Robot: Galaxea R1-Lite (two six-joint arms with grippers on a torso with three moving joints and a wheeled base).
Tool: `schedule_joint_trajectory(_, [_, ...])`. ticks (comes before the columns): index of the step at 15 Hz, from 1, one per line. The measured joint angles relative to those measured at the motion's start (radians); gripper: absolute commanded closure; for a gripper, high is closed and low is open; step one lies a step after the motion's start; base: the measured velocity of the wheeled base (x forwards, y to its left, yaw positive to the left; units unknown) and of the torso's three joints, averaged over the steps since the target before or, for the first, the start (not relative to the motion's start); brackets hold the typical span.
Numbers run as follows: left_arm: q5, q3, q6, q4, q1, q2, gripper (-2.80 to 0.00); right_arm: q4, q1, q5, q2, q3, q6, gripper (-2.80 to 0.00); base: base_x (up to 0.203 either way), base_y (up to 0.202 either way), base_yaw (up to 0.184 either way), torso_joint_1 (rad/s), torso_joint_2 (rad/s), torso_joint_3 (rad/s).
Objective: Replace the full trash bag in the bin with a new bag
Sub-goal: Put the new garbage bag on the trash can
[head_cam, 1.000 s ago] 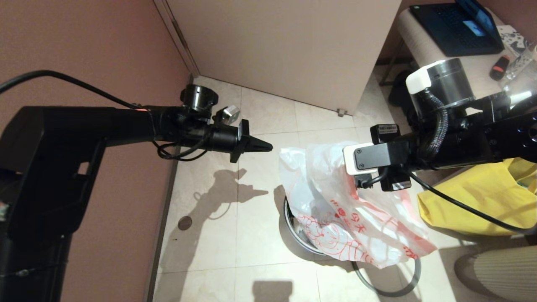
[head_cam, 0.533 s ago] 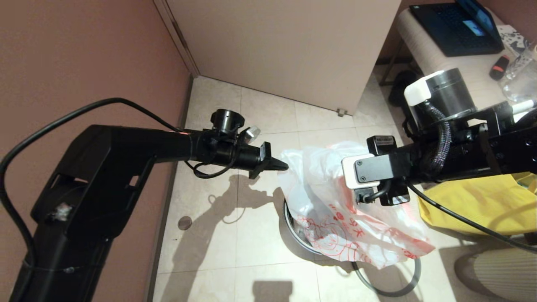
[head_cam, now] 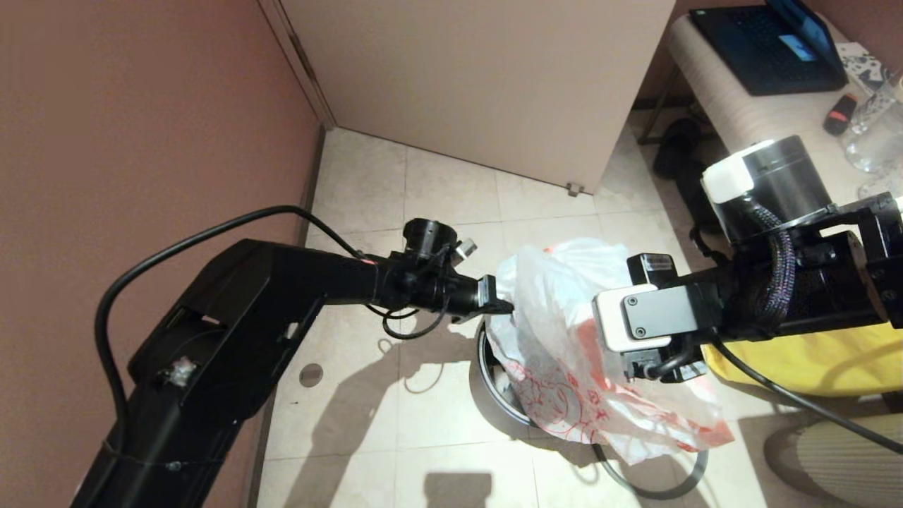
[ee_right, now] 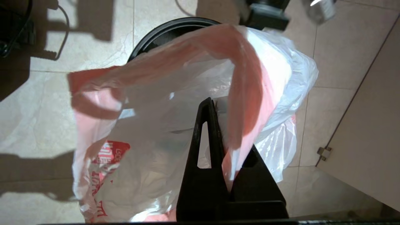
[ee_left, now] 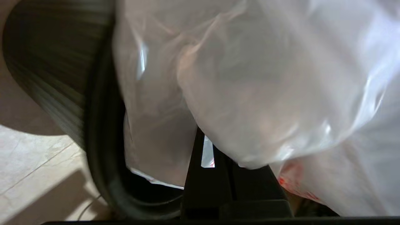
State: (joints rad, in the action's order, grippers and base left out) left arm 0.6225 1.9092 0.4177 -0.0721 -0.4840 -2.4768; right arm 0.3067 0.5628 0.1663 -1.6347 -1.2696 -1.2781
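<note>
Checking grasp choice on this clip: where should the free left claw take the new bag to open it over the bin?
The loose rim on the bag's left side, facing the left claw, coming in level from the left. The right claw is shut on the pink band opposite, so pulling there would likely spread the mouth above the bin.

New bag (head_cam: 564,353) over bin (head_cam: 494,395); tote (head_cam: 797,360) right, seemingly behind.

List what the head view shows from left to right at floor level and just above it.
Floor drain → left gripper at the bag's edge → new bag draped over the bin → yellow tote.
</note>
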Motion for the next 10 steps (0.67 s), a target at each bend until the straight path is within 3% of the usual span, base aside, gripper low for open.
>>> schedule_joint_trajectory(6, [-0.249, -0.021, -0.228, -0.042, -0.110, -0.093, 0.00, 0.000, -0.012, 0.012, 0.010, 0.014, 0.006, 0.00, 0.000, 0.000, 0.000, 0.000, 0.00, 0.000])
schedule_joint_trajectory(9, [-0.400, 0.014, -0.300, -0.052, -0.137, -0.147, 0.00, -0.001, -0.016, 0.012, 0.002, 0.019, 0.007, 0.00, 0.000, 0.000, 0.000, 0.000, 0.00, 0.000])
schedule_joint_trajectory(10, [-0.423, 0.020, -0.312, -0.050, -0.145, -0.156, 0.00, -0.010, -0.019, 0.012, -0.005, 0.021, 0.008, 0.00, 0.000, 0.000, 0.000, 0.000, 0.00, 0.000])
